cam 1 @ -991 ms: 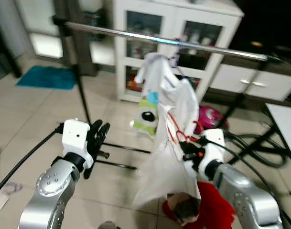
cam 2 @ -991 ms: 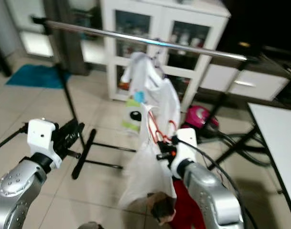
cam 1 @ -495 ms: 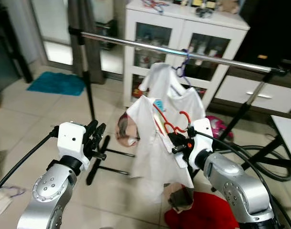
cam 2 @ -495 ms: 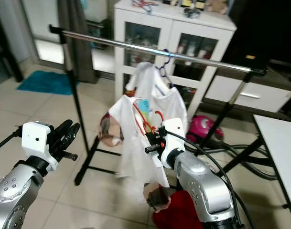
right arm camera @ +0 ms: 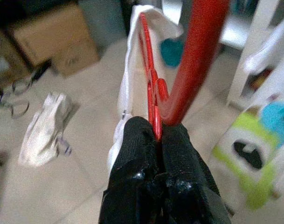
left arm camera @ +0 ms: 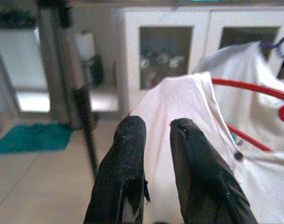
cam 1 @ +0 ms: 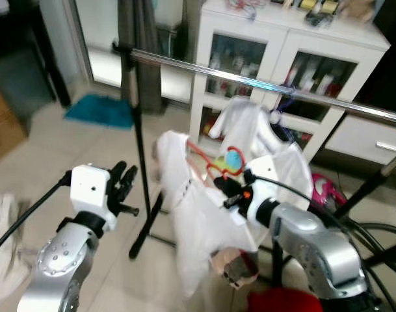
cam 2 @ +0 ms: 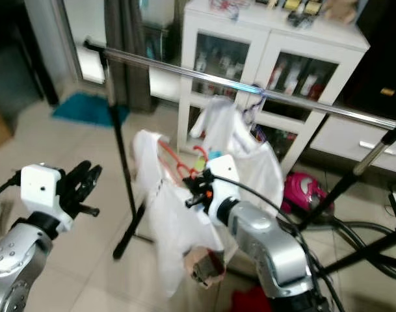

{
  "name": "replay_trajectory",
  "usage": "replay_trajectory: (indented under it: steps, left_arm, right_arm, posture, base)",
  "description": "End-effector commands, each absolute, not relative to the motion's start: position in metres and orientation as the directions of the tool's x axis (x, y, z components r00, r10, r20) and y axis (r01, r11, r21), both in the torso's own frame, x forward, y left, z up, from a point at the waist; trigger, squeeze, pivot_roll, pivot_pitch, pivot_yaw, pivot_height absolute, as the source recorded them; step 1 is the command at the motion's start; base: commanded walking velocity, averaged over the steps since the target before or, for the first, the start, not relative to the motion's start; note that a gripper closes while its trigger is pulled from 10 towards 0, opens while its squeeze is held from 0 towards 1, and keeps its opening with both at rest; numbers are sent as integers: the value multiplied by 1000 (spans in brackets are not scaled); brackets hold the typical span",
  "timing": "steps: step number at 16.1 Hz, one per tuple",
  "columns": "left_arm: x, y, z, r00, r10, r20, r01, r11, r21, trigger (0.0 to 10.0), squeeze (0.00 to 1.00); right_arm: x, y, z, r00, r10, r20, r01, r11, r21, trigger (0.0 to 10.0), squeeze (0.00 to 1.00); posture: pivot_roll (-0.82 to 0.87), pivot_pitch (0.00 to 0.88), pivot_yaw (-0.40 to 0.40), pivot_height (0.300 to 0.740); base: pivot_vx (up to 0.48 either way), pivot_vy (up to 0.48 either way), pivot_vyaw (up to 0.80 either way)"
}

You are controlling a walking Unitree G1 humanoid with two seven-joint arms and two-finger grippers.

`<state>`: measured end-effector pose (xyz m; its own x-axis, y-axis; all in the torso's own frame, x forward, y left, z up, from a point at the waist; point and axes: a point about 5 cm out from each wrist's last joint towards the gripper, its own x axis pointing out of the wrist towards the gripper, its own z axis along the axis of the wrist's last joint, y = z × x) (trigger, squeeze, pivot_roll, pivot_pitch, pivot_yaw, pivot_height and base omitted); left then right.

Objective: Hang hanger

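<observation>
The right gripper (right arm camera: 155, 140) pinches the red hanger (cam 1: 209, 162), whose white shirt (cam 1: 191, 221) drapes toward its seven o'clock, below the rail (cam 1: 263, 83); the left gripper (left arm camera: 153, 130) hovers with fingers slightly parted

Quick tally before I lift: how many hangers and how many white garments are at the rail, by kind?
Red hanger, gripped by the right gripper: 1
Purple hanger hooked on the rail: 1
White garments, one on the red hanger, one hanging on the rail: 2
Total: 4
</observation>
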<state>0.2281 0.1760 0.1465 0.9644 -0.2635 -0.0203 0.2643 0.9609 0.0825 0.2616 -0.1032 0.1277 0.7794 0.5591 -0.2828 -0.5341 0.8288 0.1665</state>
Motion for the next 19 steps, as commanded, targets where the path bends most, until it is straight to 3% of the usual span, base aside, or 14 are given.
replay_trajectory:
  steps: [1, 7, 10, 14, 19]
  left_arm:
    - [226, 172, 147, 957, -291, -25, 292, 953, 85, 10000, 0]
    - [225, 168, 147, 946, -324, -27, 326, 942, 81, 10000, 0]
    - [223, 163, 149, 926, -376, -23, 377, 924, 64, 10000, 0]
    - [214, 144, 152, 800, -600, -24, 600, 800, 15, 10000, 0]
    - [216, 144, 154, 762, -647, -36, 647, 762, 17, 10000, 0]
  right_arm:
    - [265, -106, 139, 796, 553, -245, -535, 833, 142, 10000, 0]
    - [268, -103, 160, 814, 548, -191, -543, 836, 86, 10000, 0]
    - [274, -103, 174, 847, 507, -163, -510, 860, 25, 10000, 0]
    - [295, -115, 185, 928, 320, -188, -319, 947, 37, 10000, 0]
    - [321, -111, 186, 943, 224, -247, -216, 975, 59, 10000, 0]
  posture:
    - [148, 25, -76, 740]
    - [150, 26, -73, 740]
    - [149, 26, -72, 740]
    - [140, 26, -72, 740]
    - [142, 24, -66, 740]
  base:
    - [450, 0, 0]
    - [446, 0, 0]
    - [0, 0, 0]
    - [0, 0, 0]
    - [0, 0, 0]
